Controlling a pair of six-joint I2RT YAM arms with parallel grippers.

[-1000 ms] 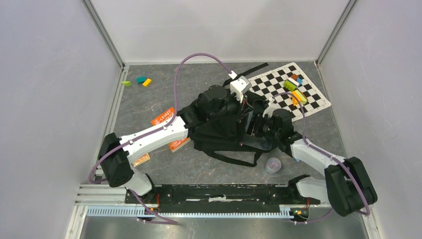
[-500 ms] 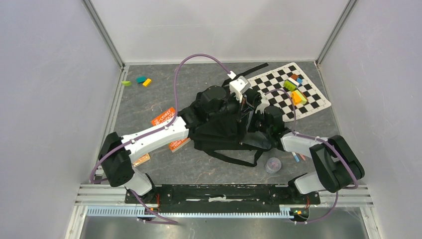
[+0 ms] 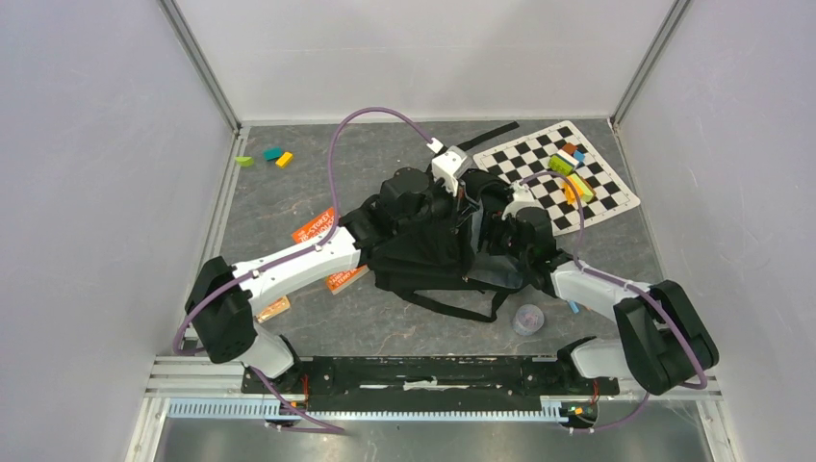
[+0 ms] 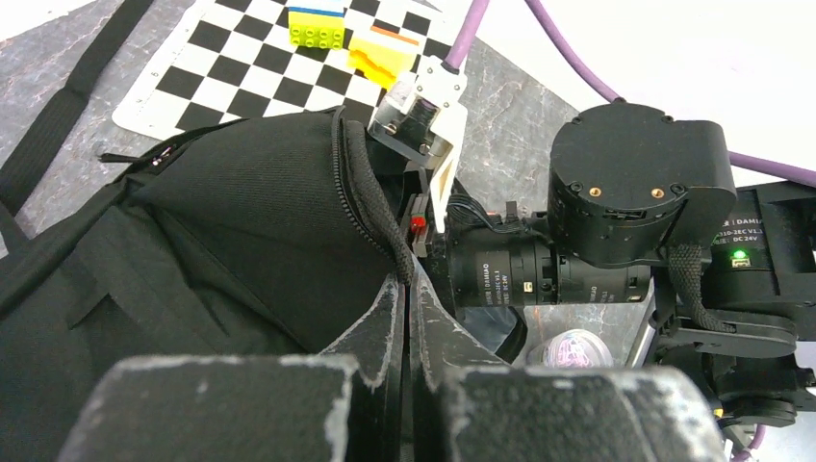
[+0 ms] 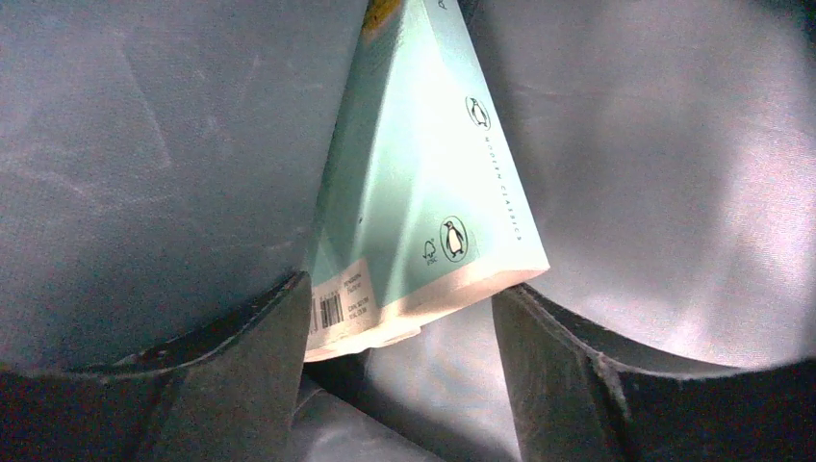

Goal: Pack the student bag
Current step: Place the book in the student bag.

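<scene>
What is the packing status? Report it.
Done: the bag is open. In hand: the left gripper pinches its zipper edge while the right gripper is open at a green book inside. Left: orange books and toy blocks lie outside, likely unpacked.
</scene>
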